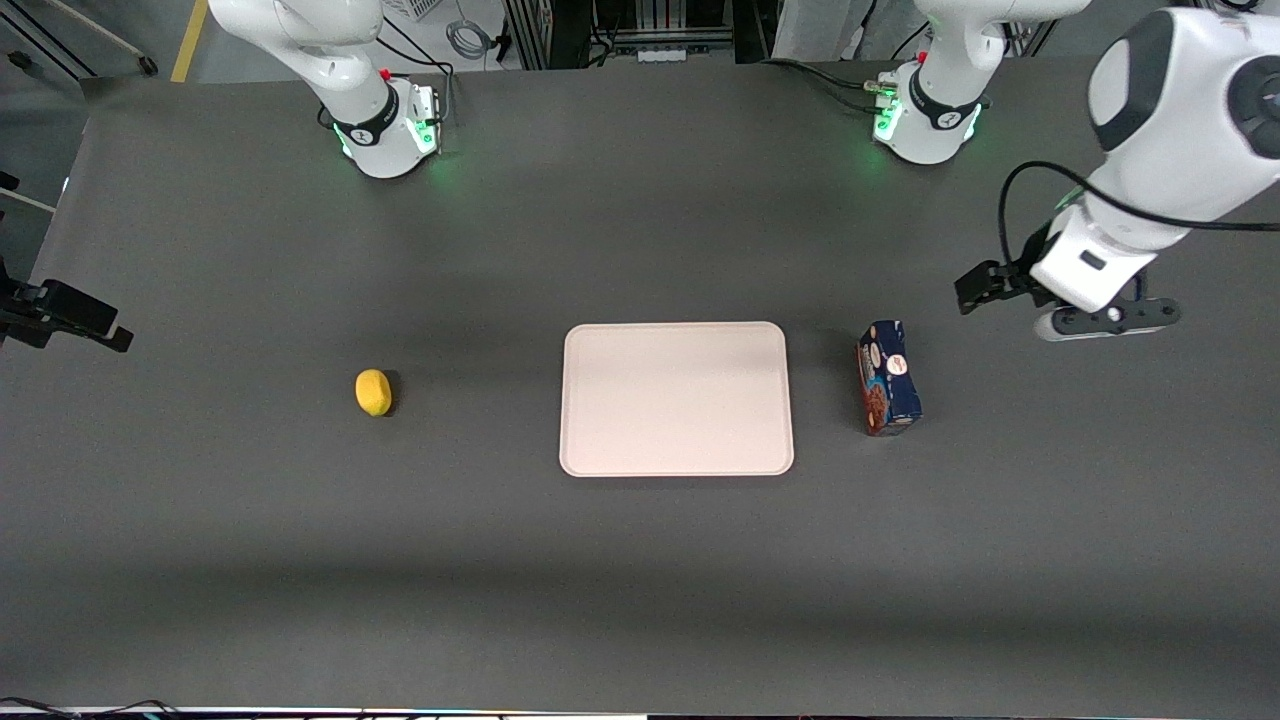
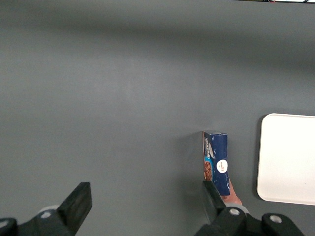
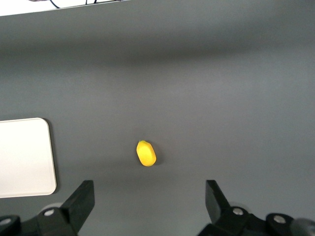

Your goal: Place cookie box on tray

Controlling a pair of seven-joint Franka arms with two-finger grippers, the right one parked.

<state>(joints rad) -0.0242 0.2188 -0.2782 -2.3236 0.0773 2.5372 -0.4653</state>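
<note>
— Where did you have the gripper (image 1: 1090,318) at that moment?

— You held it above the bare worktop (image 1: 300,560) toward the working arm's end, off to the side of the cookie box (image 1: 890,377) and clear of it. In the wrist view your jaws stood wide apart with nothing between them, and one dark fingertip (image 2: 212,195) overlapped the near end of the box from above.

— And the cookie box itself?

— You had it on the worktop, just beside the tray (image 1: 676,460) with a narrow strip of grey surface between them, so the two did not touch. Its dark blue face with the round white-red logo showed, with the brown cookie picture next to it. The wrist view showed the same thing: the box (image 2: 218,162) near the tray's rounded rim (image 2: 260,153), apart from it.

— Anything else you left out there?

— A small yellow lemon-like object (image 1: 373,392), well apart from the tray toward the parked arm's end.
</note>
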